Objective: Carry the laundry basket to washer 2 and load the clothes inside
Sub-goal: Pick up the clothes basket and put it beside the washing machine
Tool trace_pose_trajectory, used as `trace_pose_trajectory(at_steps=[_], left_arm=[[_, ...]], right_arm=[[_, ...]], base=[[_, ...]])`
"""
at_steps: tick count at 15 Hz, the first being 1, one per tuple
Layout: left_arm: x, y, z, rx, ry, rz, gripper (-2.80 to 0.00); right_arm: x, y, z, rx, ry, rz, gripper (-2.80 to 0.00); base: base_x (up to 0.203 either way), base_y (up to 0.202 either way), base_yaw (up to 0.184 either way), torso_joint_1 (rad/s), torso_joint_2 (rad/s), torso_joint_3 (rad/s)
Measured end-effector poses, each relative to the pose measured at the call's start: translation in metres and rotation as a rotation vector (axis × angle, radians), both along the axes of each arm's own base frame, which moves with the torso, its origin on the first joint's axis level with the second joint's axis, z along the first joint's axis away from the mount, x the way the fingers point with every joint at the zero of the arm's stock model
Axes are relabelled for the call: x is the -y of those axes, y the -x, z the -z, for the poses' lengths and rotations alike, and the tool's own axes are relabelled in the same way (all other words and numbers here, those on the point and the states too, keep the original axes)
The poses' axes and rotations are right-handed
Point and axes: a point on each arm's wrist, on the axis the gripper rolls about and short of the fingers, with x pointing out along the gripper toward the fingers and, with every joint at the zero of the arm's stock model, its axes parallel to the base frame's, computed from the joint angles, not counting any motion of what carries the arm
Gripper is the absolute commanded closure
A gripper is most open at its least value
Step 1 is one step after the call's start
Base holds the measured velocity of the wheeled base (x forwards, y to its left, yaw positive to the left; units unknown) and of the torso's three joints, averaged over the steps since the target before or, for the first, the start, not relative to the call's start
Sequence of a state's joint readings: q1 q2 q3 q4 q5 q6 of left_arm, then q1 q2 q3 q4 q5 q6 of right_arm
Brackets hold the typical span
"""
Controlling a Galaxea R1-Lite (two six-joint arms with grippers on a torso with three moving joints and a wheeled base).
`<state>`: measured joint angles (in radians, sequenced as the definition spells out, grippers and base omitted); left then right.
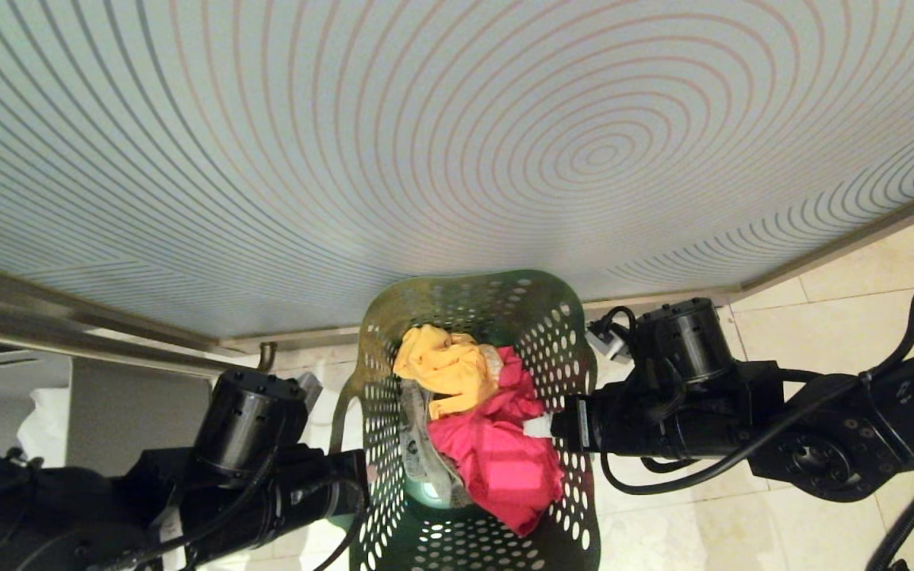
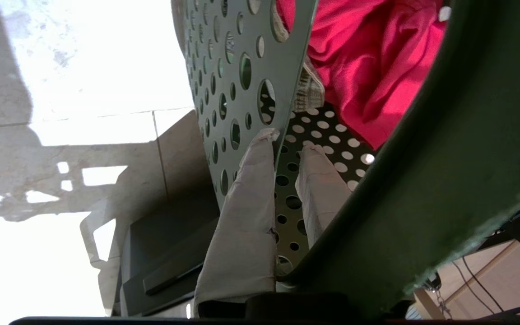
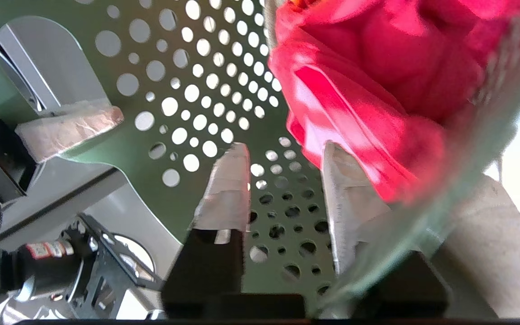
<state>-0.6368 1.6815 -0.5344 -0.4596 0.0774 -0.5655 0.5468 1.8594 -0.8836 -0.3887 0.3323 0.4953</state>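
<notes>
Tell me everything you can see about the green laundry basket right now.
The basket is tall, dark green plastic, its walls pierced by round holes. It stands upright on the tile floor beside a pale wall. Yellow, pink-red and greyish clothes lie inside. The left tool pinches one wall; the right tool reaches in at the opposite side.

Striped pale wall panel [image 1: 457,143]; beige floor tiles [image 1: 846,317]

Patterned wall [image 1: 457,143] just behind basket [image 1: 560,317]
</notes>
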Motion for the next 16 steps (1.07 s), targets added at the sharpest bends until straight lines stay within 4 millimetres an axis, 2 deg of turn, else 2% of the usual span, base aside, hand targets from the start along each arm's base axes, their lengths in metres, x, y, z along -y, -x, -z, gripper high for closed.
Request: trace_pose_trajectory(at_steps=[13,16], left_arm=[[0.004,0.006,-0.006,0.053,-0.085,-0.028,0.0],[0.004,0.007,-0.004,0.052,-0.092,-0.037,0.0]], right_arm=[[0.004,0.011,-0.009,-0.001,0.004,-0.005,0.0],[0.005,0.012,-0.01,0.0,0.003,-0.005,0.0]], base=[[0.0,0.0,0.0,0.0,0.0,0.0],[0.0,0.0,0.0,0.004,0.0,0.114]])
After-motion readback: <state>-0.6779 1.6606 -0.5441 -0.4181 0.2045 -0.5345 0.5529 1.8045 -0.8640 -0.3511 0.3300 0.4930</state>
